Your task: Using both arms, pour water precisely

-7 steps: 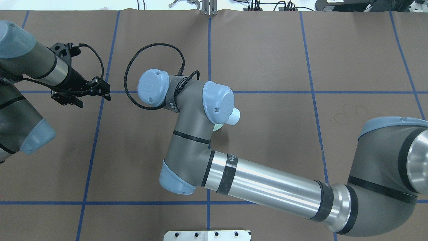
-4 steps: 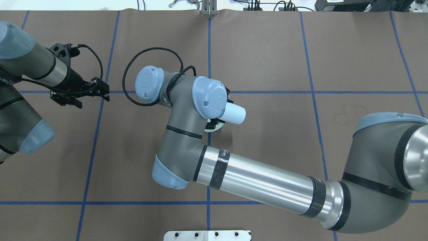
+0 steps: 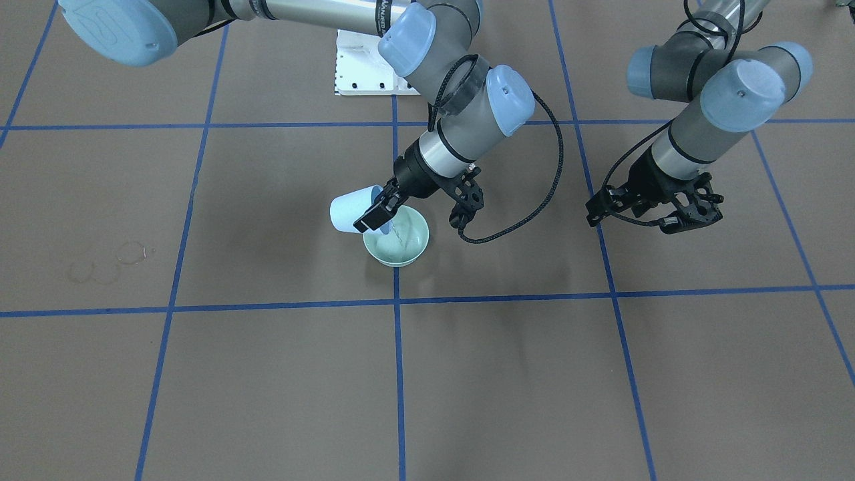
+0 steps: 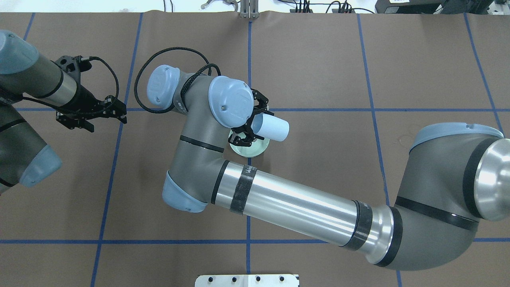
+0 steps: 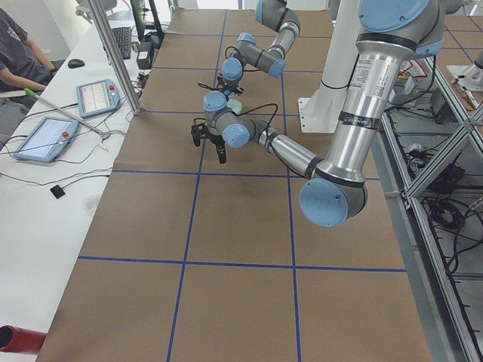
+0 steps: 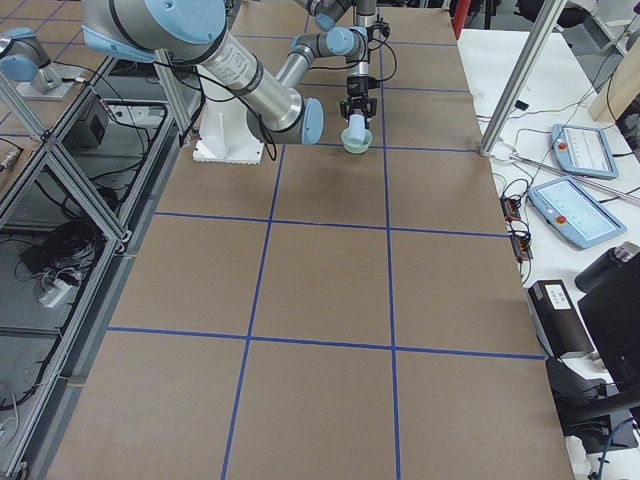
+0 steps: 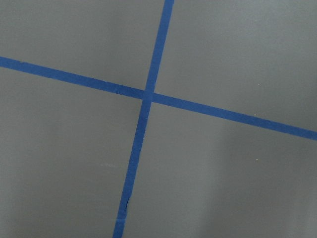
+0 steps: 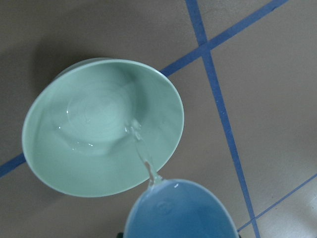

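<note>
Brown counter [image 4: 418, 59], crossed by the long right arm [image 4: 299, 207]. Holds the left arm [image 4: 24, 75] well apart, left hand [image 4: 104, 118] released and empty, probably to stay clear of the pour. Over the green bowl [image 8: 99, 124], holds a blue cup [image 4: 273, 127], right hand [image 3: 382, 208] clenched on it, tilted to release only a thin stream. Water [image 8: 143, 161] just below that hand, falling from cup lip into bowl.
</note>
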